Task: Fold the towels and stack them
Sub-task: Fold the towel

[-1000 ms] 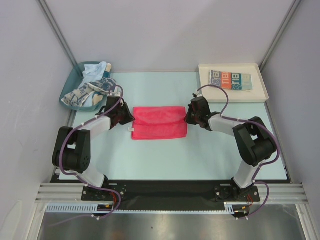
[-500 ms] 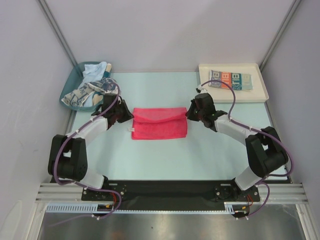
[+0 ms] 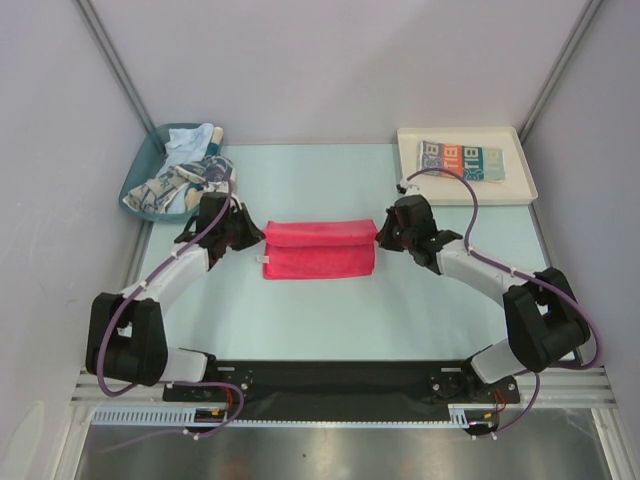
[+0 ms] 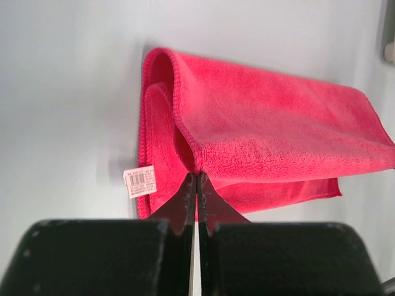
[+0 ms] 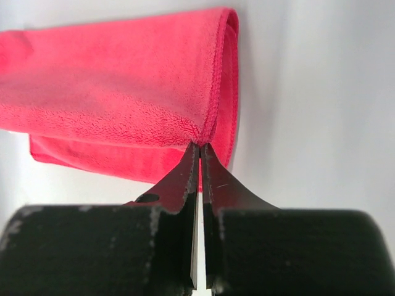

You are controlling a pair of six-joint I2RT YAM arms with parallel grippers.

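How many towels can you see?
4: red towel mid-table, lettered towel on the white tray, patterned towel and pale blue towel in the teal bin; more may hide there.

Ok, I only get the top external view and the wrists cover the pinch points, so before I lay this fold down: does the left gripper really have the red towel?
Observer: Yes. The left wrist view shows the left gripper shut on a hemmed corner of the red towel, upper layer only.
Operator: And the right?
Observer: The right gripper is shut on the upper layer's opposite hemmed corner.
Operator: Is the lower layer caught too?
Observer: It seems not. In both wrist views only the upper layer's hem sits in the jaws. The lower layer lies flat beneath, and its barcode label is free.
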